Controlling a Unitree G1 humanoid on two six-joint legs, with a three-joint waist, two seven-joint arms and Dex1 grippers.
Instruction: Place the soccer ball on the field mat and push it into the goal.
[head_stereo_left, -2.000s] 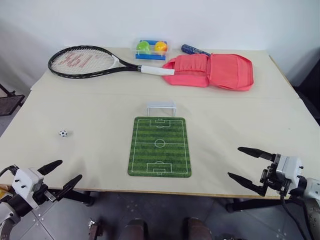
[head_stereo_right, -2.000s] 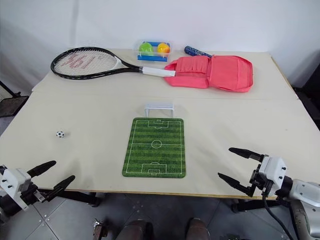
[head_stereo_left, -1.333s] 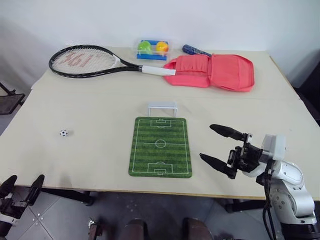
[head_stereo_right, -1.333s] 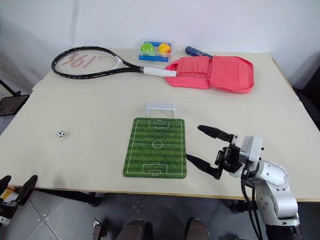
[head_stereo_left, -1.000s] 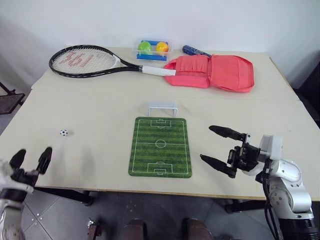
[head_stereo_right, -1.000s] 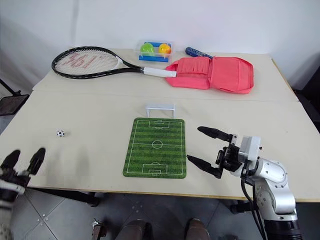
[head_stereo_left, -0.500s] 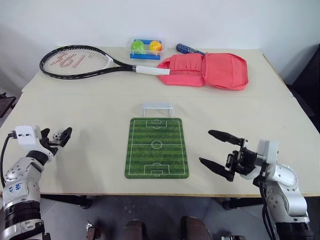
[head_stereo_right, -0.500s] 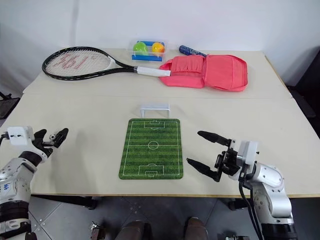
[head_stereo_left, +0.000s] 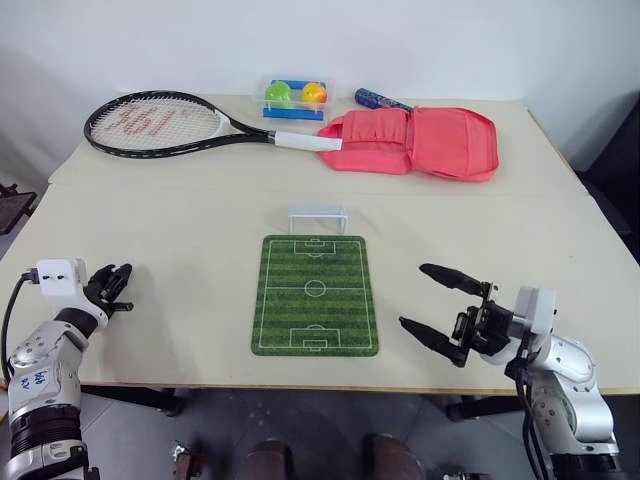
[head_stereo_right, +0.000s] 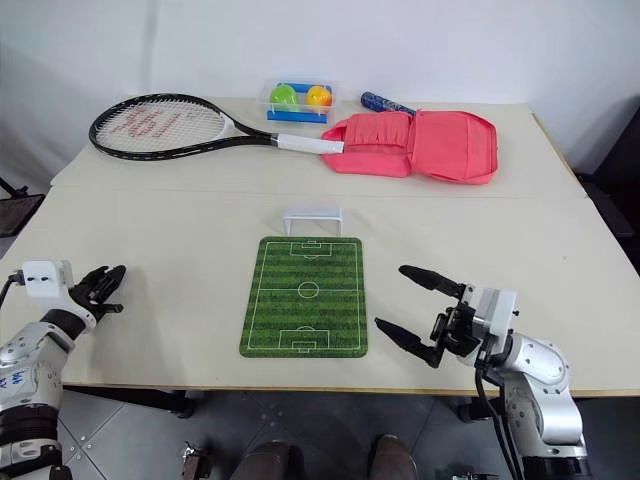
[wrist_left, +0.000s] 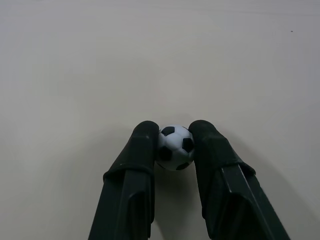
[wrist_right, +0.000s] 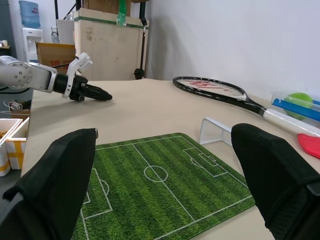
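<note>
The beige table (head_stereo_left: 200, 210) carried the same things as in the earlier frames, none of them shifted: the black tennis racket (head_stereo_left: 160, 122) along the far edge, the open pink fabric case (head_stereo_left: 420, 140) to its right, and the clear box (head_stereo_left: 291, 97) with a green and an orange ball between them. The field mat (head_stereo_left: 315, 294) lay flat near the front edge, and the goal (head_stereo_left: 317, 218) stood just beyond its far short end, apart from the mat. The right gripper (head_stereo_left: 440, 307) hovered just right of the mat with its two fingers spread wide and nothing between them, much as it had a second before. The left gripper (head_stereo_left: 113, 288) was what had changed: a second earlier it hung open around the ball, and now it sat well left of the mat with its fingers (wrist_left: 137, 165) closed against both sides of the soccer ball (wrist_left: 174, 147), which rested low over the bare tabletop, not yet on the mat
</note>
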